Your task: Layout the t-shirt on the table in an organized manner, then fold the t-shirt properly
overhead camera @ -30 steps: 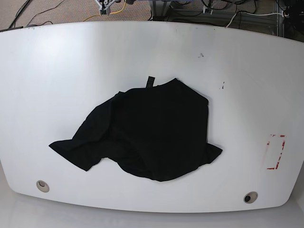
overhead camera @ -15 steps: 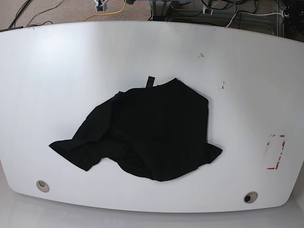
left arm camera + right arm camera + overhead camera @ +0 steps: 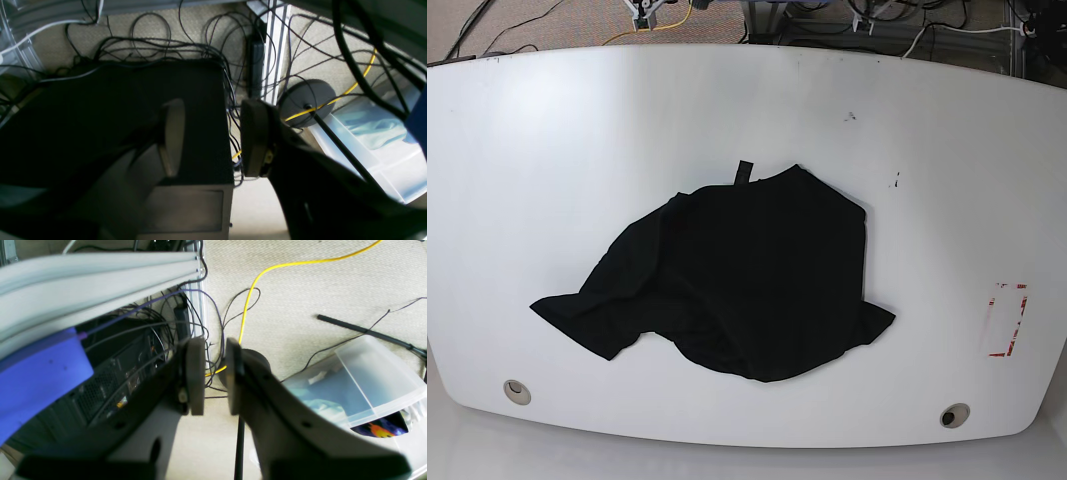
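Note:
The black t-shirt [image 3: 747, 280] lies crumpled in the middle of the white table [image 3: 557, 130]. One part trails toward the front left, and its small neck tag [image 3: 744, 172] sticks out at the far side. Neither gripper is near the t-shirt. My left gripper [image 3: 211, 138] is open with nothing between its fingers, and its wrist view looks down at the floor and cables. My right gripper [image 3: 213, 375] shows a narrow gap between its pads and holds nothing, also over the floor. The wrist views show neither the table nor the t-shirt.
A red tape rectangle [image 3: 1007, 320] marks the table's right side. Round grey grommets sit at the front left [image 3: 517, 391] and front right [image 3: 954, 415]. Beyond the far edge are cables, a black computer case [image 3: 116, 116] and a clear plastic bin [image 3: 363, 376].
The t-shirt has not moved. Only a small piece of hardware at the top of the base view, left of centre, shifts slightly.

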